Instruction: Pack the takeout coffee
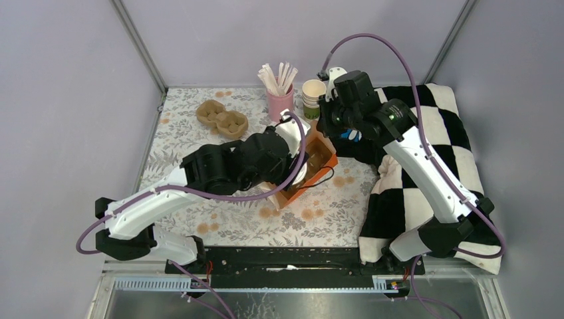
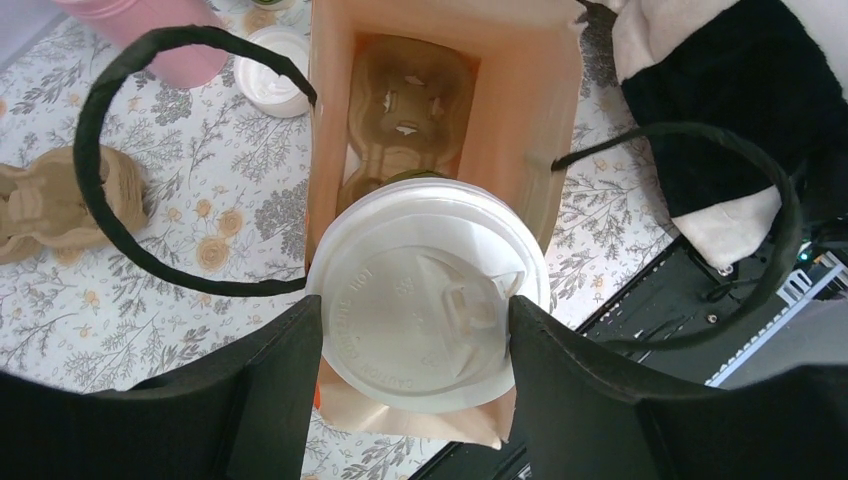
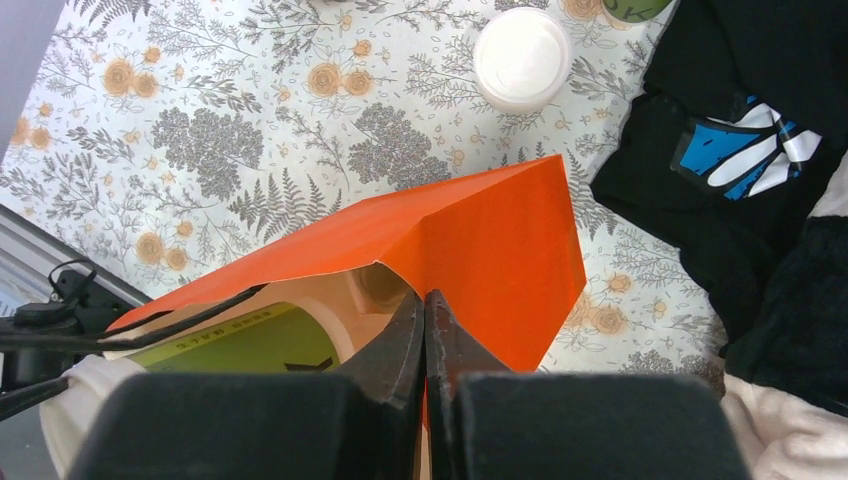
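Observation:
The takeout coffee (image 2: 425,305), its round white lid on top, sits between the fingers of my left gripper (image 2: 415,340), which press on both sides of the lid. It hangs at the mouth of the orange paper bag (image 2: 520,120), above a brown cup carrier (image 2: 405,110) lying at the bag's bottom. In the right wrist view the cup's green side (image 3: 250,345) shows inside the bag (image 3: 480,230). My right gripper (image 3: 425,300) is shut on the bag's upper edge. From above, both grippers meet at the bag (image 1: 322,156).
A loose white lid (image 3: 521,57) lies on the floral tablecloth beyond the bag. A pink cup of white sticks (image 1: 279,100), a stack of cups (image 1: 313,96) and brown cardboard carriers (image 1: 223,117) stand at the back. A black-and-white checked cloth (image 1: 432,146) covers the right side.

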`<state>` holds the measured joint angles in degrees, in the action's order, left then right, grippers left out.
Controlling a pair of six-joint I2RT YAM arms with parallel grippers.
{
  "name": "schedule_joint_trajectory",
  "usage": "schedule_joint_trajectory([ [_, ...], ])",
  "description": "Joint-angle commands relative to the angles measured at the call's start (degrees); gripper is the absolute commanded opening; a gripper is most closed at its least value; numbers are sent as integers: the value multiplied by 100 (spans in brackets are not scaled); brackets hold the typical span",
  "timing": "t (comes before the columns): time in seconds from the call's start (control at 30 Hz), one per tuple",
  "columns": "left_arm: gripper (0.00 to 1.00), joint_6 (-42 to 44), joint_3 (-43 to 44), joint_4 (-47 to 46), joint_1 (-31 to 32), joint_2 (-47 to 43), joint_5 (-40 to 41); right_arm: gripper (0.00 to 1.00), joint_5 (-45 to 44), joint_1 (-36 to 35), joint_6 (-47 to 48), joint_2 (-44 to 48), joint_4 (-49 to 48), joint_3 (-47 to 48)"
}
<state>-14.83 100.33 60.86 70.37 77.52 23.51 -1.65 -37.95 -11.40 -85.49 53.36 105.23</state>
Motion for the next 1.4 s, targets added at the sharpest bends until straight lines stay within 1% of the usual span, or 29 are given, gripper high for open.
schedule_joint_trajectory([
  [0.0, 52, -245, -85, -127, 69, 49, 439, 0, 4, -101, -247, 232, -277, -58],
  [0.33, 52, -486, -278, -203, 294, 333, 842, 0, 135, -107, -245, 697, -911, -908],
  [0.47, 52, -658, -275, -130, 347, 489, 910, 0, 156, -107, -293, 785, -1135, -1007],
  [0.53, 52, -670, -295, -131, 346, 523, 952, 0, 352, -107, -236, 895, -1396, -1121],
  [0.77, 52, -626, -172, -55, 346, 721, 1118, 0, 201, -109, -312, 1363, -2422, -1746],
  [0.83, 52, -591, -130, -22, 350, 801, 1126, 0, -125, -107, -444, 1426, -2555, -1938],
  [0.93, 52, -534, -128, -50, 347, 895, 1163, 0, -487, -107, -785, 1716, -2946, -2614],
  [1.0, 52, -441, -144, -81, 346, 964, 1184, 0, -541, -110, -956, 2062, -3433, -3353],
  [1.07, 52, -356, -130, -106, 347, 1044, 1189, 0, -575, -107, -1092, 2351, -3708, -3873],
  [1.17, 52, -272, -137, -169, 348, 1115, 1148, 0, -757, -107, -1213, 2504, -3534, -4100],
  [1.27, 51, -220, -240, -257, 346, 1136, 1107, 0, -751, -107, -1207, 2588, -3377, -4217],
  [1.37, 51, -196, -217, -248, 353, 1186, 1053, 0, -855, -111, -999, 2598, -3089, -4124],
])
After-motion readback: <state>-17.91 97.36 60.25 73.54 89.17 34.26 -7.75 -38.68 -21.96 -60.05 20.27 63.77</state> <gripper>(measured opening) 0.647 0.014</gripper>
